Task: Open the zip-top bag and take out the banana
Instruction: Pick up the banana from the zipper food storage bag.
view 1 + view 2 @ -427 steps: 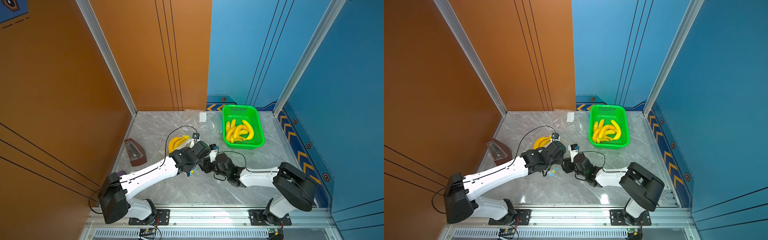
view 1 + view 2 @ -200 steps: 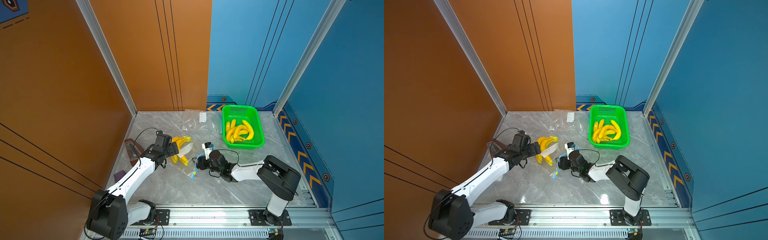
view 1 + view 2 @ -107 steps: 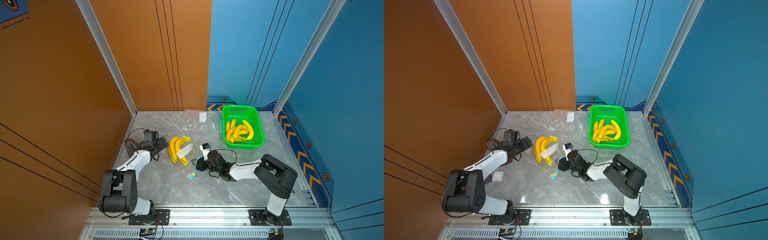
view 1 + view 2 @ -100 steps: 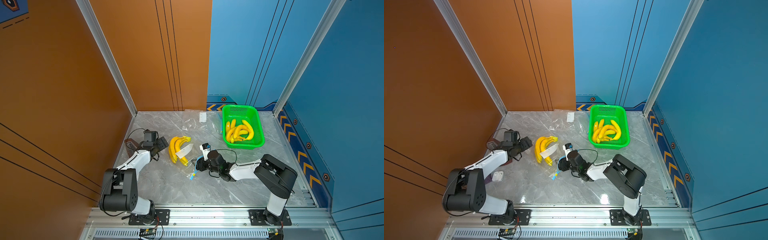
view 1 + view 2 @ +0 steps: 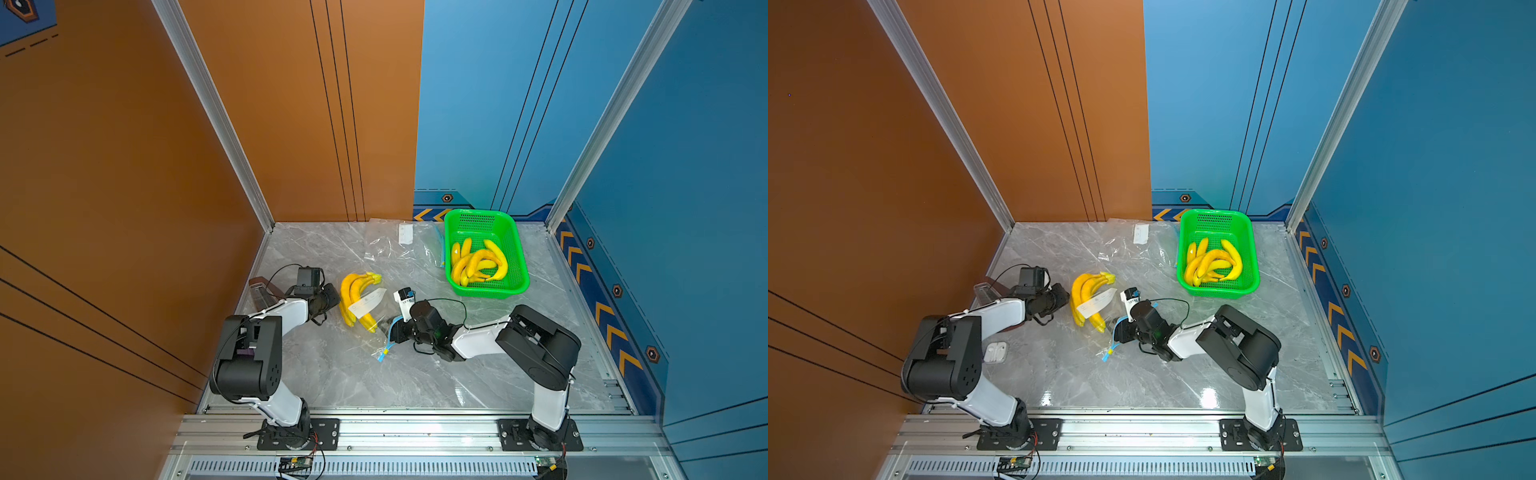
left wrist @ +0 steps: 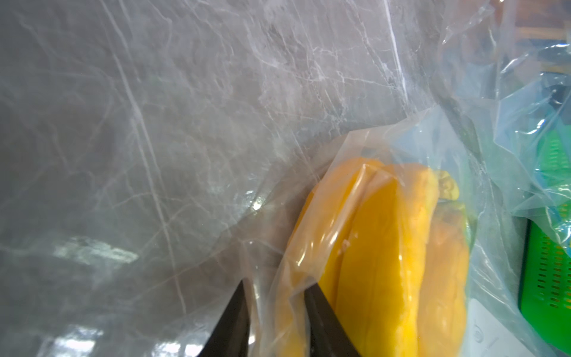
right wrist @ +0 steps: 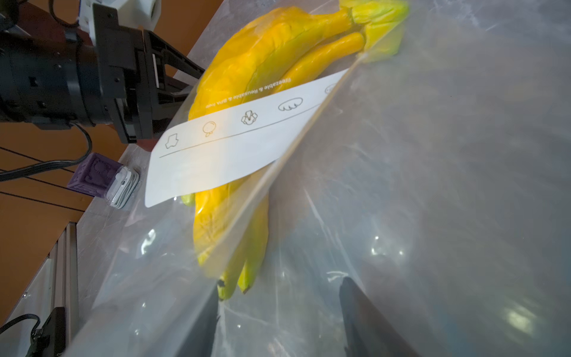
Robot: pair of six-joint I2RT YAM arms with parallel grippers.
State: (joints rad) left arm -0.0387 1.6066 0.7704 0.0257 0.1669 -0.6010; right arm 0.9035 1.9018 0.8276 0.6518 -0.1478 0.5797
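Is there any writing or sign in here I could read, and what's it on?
"Freezable & Reusable & BPA free": upside down on the label of the bag holding the bananas.
Drawings beside it: no words.
Tag on the empty bag: too small to read.
Print on the white block on the right arm: too small.
Yellow arrows: signs without words.

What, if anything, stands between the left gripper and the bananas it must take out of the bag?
The clear plastic of the bag itself. It covers the bananas on that side, and the left gripper has a fold of that plastic between its fingertips, beside the fruit. Nothing else visible stands in the way.
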